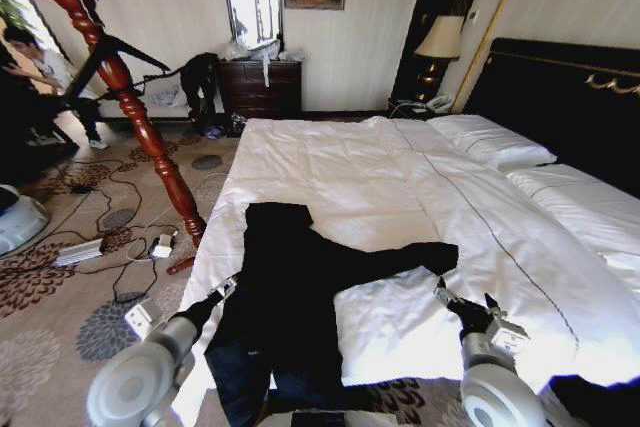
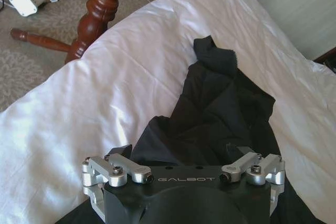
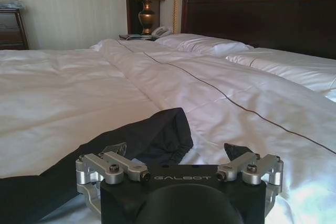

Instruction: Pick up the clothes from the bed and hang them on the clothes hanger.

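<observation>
Two end effectors, left [image 1: 228, 288] and right [image 1: 465, 301], gape open beside the clothes [image 1: 300, 297] near the bed [image 1: 400, 177] edge.

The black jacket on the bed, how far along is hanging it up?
Nothing is done yet: the jacket lies flat on the bed. In hand: the left tool at its edge, the right tool open by the sleeve end. Lifting and hanging remain.

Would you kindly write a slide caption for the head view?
Black jacket spread on the white bed, left gripper at its side, right gripper open by its sleeve.
</observation>
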